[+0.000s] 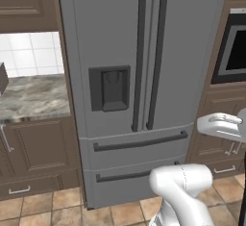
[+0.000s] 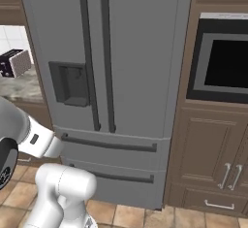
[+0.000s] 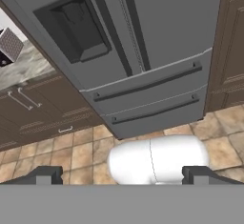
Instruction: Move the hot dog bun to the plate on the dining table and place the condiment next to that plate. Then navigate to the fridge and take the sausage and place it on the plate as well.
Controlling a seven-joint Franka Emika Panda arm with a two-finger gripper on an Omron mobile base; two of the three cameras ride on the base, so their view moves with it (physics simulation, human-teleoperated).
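Parking in front of the fridge point(image 1: 139, 76) with both doors shut; gripper point(image 3: 122, 173) spread wide, holding nothing. Sausage presumably inside. Risk: fingers slipping off those 2 slim vertical handles point(image 1: 149, 56).

No text, label, brand, number or sign can be read in any of the views. The fridge point(image 1: 139, 76) has plain grey doors and drawers, and the dark dispenser panel point(image 1: 110, 88) on its left door carries no lettering or symbols that can be made out. The built-in oven point(image 2: 225, 62) to the right of the fridge shows a blank dark window with no visible display or markings. The toaster point(image 2: 15, 62) on the marble counter point(image 1: 31, 97) to the left is too small to show any writing. The brown cabinets point(image 2: 210, 156) are unmarked.
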